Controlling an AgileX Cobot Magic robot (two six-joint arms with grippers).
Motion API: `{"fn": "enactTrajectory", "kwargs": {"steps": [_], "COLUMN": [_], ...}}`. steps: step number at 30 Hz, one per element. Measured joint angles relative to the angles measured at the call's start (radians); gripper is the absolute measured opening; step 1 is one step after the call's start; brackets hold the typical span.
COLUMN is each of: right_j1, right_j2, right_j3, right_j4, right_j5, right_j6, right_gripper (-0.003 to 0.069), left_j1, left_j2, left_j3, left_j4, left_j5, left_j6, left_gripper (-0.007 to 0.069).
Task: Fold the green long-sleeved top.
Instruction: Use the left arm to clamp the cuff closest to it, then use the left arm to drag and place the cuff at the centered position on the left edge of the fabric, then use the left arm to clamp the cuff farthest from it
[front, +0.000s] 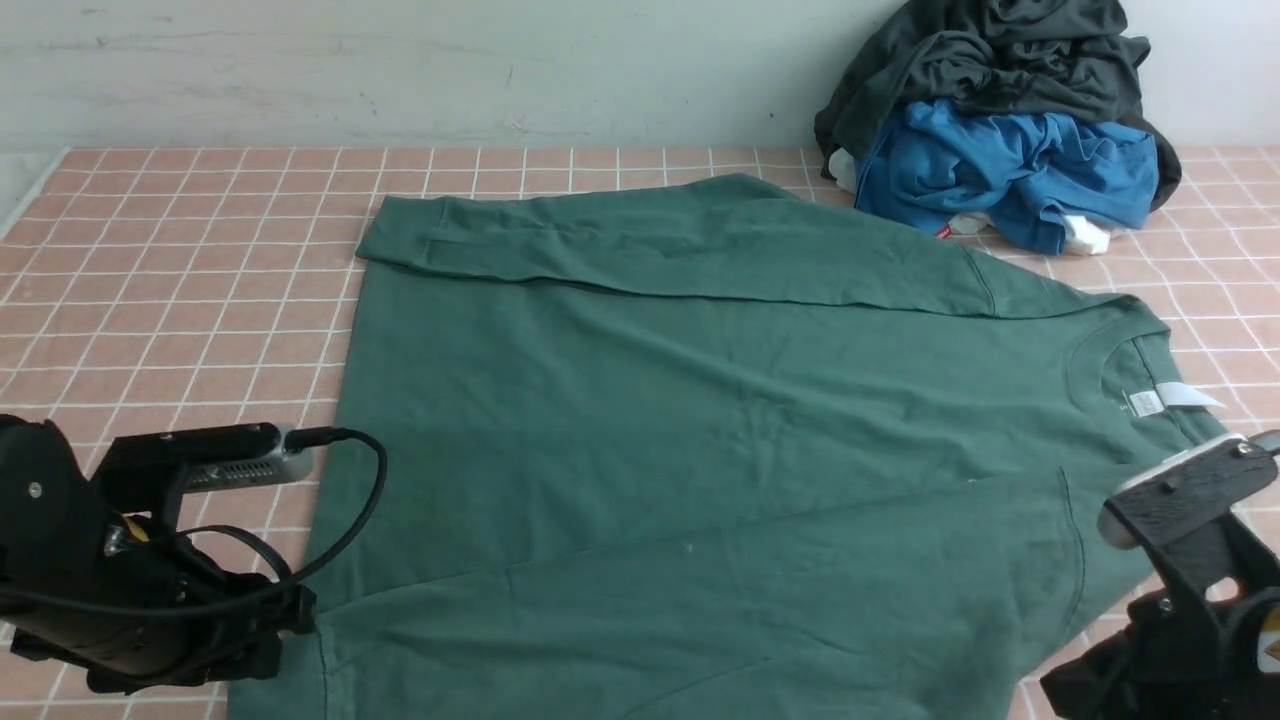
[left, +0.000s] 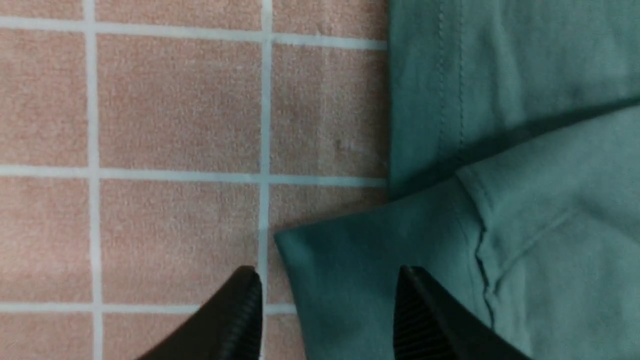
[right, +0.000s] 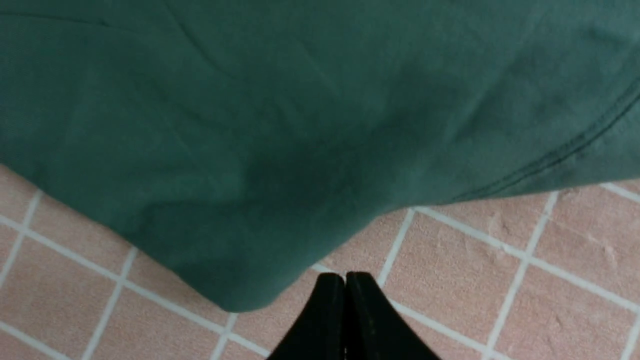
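Observation:
The green long-sleeved top (front: 700, 420) lies flat on the pink tiled table, with the collar (front: 1100, 345) and white neck label (front: 1165, 398) at the right and the hem at the left. The far sleeve (front: 600, 235) is folded across the body, and the near sleeve lies over the body too. My left arm (front: 100, 560) is at the top's near left corner. My left gripper (left: 327, 272) is open, its jaws either side of the near sleeve's cuff (left: 350, 290). My right gripper (right: 345, 275) is shut and empty, over bare tile beside the top's near edge (right: 300, 125).
A pile of a dark grey-black garment (front: 1000, 60) and a bright blue garment (front: 1000, 165) sits at the back right against the wall. Bare pink tiles (front: 180, 250) stretch left of the top. My right arm (front: 1190, 560) is at the near right.

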Motion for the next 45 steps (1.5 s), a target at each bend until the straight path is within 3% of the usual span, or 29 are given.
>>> {"fn": "enactTrajectory", "kwargs": {"steps": [4,6,9,15,21,32,36,40,45], "right_j1": [0.0,0.0,0.0,0.0,0.0,0.0,0.0,0.0,0.0], "right_j2": [0.0,0.0,0.0,0.0,0.0,0.0,0.0,0.0,0.0], "right_j3": [0.0,0.0,0.0,0.0,0.0,0.0,0.0,0.0,0.0], "right_j4": [0.035,0.04,0.04,0.031,-0.015,-0.037,-0.037,-0.037,-0.037], "right_j5": [-0.002,-0.002,-0.003,-0.012,-0.029,-0.044,-0.044,-0.059,-0.071], "right_j6": [-0.029,-0.032,-0.033,-0.045,-0.06,-0.06,-0.06,-0.06,-0.06], "right_gripper": [-0.001,-0.001,-0.001,-0.001,-0.001,-0.001,-0.001,-0.001,-0.001], "left_j1": [0.0,0.0,-0.002,-0.011,-0.044,-0.031,-0.011,0.019,0.041], "left_j2": [0.059,0.065,0.056,-0.073,-0.143,0.273,0.454,0.634,0.814], "left_j3": [-0.006,-0.013,-0.029,-0.131,-0.324,-0.65,-0.826,-1.13,-1.441], "left_j4": [-0.007,-0.02,-0.025,-0.024,-0.023,0.015,0.023,0.024,0.024], "left_j5": [-0.022,-0.024,-0.009,0.058,0.051,0.079,0.186,0.258,0.266], "left_j6": [0.0,0.0,0.0,0.018,0.115,0.139,0.134,0.104,0.034], "left_gripper": [0.021,0.0089,0.0029,0.0027,0.0027,0.0027,0.0069,0.0275,0.0456]}}
